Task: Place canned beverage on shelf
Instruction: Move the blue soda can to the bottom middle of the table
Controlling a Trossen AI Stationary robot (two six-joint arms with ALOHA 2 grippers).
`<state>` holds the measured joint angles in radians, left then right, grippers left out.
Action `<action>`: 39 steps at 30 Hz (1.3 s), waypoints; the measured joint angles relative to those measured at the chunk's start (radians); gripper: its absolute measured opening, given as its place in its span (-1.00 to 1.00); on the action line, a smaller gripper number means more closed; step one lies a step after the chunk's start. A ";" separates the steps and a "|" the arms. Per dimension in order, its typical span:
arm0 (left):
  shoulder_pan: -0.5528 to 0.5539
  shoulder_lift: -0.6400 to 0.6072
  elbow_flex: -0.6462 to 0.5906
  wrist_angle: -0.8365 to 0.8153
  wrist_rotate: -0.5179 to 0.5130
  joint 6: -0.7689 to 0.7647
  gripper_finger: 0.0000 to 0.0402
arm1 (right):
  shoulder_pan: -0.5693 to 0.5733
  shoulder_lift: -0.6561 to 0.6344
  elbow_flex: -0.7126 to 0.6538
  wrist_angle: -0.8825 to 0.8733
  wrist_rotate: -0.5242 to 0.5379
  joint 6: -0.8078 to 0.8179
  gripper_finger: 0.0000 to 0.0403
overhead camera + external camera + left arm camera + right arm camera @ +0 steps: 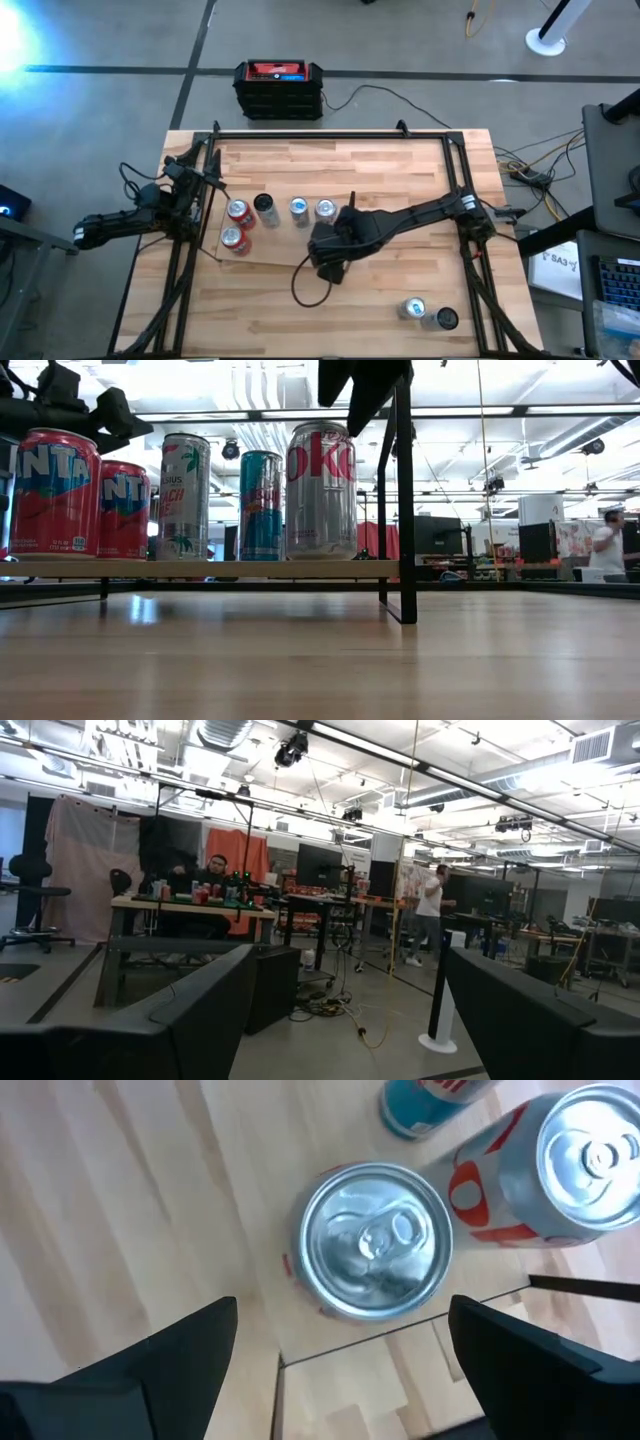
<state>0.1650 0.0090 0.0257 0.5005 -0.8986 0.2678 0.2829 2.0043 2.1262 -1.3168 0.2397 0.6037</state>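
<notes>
The right tool [340,1355] hangs wide open and empty above a silver can [372,1240] standing at the shelf [270,250] edge, its fingers apart on either side of the can without touching it. Six cans stand upright on the shelf: two red [55,492], a white [184,497], a teal [261,505] and two silver ones. Two more cans [412,309] sit on the tabletop [350,320] at five o'clock. The left tool [330,1020], at nine o'clock, is open and empty.
</notes>
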 joint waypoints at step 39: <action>0.000 0.000 0.000 0.000 0.000 0.000 0.55 | 0.365 -0.175 -0.208 -0.254 -0.165 1.466 0.73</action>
<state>0.1650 0.0090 0.0257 0.5003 -0.8986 0.2680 0.6482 1.8297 1.9183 -1.5711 0.0750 2.0698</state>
